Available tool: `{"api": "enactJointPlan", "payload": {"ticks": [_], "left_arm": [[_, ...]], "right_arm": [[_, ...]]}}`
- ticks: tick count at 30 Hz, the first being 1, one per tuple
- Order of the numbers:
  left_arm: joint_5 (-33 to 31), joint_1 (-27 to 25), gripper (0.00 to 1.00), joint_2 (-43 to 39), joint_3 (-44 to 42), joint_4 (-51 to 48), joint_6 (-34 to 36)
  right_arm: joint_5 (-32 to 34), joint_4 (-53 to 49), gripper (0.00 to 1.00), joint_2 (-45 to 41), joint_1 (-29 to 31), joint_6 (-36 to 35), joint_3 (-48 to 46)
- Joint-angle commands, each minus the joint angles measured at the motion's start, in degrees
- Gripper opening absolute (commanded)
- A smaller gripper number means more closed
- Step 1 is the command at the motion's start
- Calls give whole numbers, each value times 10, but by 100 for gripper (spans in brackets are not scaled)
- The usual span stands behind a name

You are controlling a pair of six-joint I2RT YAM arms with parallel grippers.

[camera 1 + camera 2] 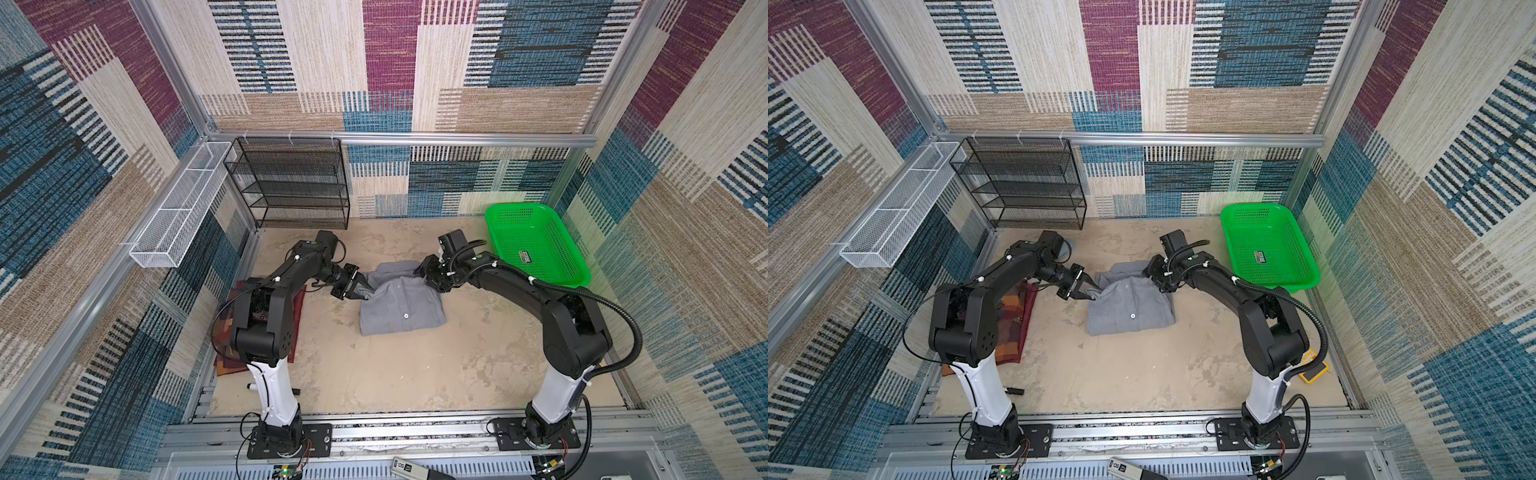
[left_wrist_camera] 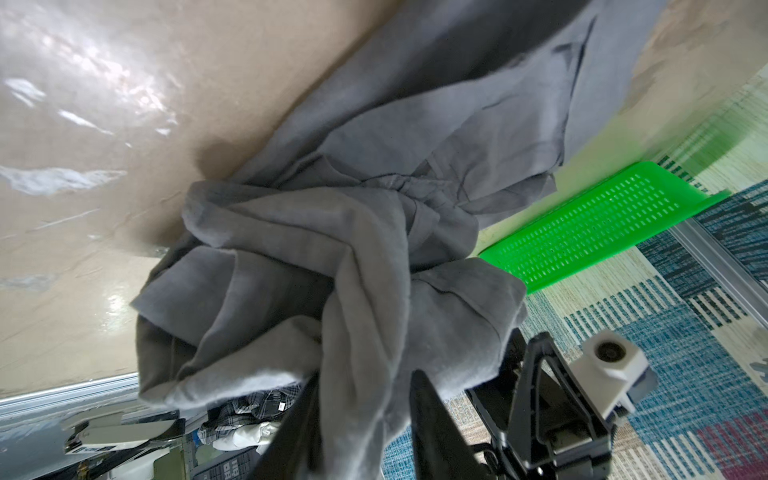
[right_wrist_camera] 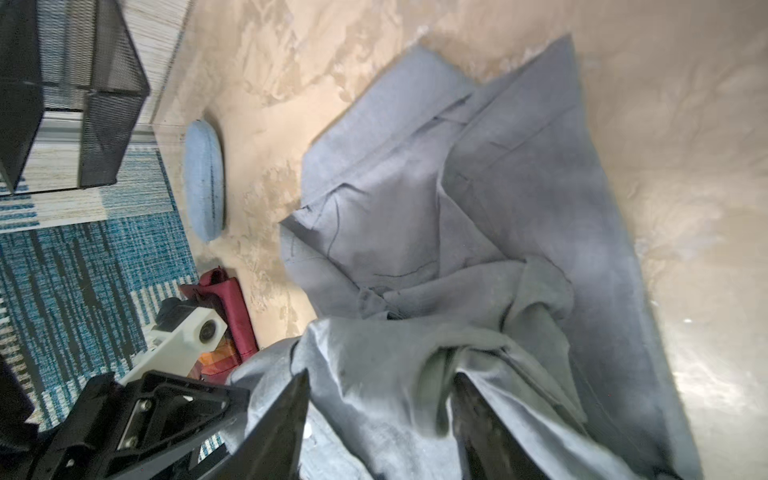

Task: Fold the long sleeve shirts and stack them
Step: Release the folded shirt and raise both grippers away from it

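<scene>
Shirt between left fingers, right fingers (both parted)

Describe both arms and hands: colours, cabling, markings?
Left arm and right arm: white lower column, black links above, white zip ties. Thin black cable on the left; thick ribbed black conduit loops along the right. Left hand and right hand: black tapered fingers, white camera block at each wrist.

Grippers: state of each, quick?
Left gripper: jaws parted around a bunch of the grey shirt; clamped or released cannot be told.
Right gripper: open, grey shirt lying loose between the jaws.
</scene>
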Motion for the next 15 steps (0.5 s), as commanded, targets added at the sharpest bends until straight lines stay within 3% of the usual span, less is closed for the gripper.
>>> {"api": "enactJointPlan", "payload": {"ticks": [1, 8, 15], "left_arm": [[2, 1, 37, 3, 26, -41, 35], [8, 1, 38, 36, 99, -84, 72], [-14, 4, 38, 92, 242, -163, 125]], "right_arm": [[46, -5, 59, -25, -1, -30, 3], [50, 33, 66, -61, 0, -152, -14], [-13, 95, 66, -104, 15, -256, -46]]}}
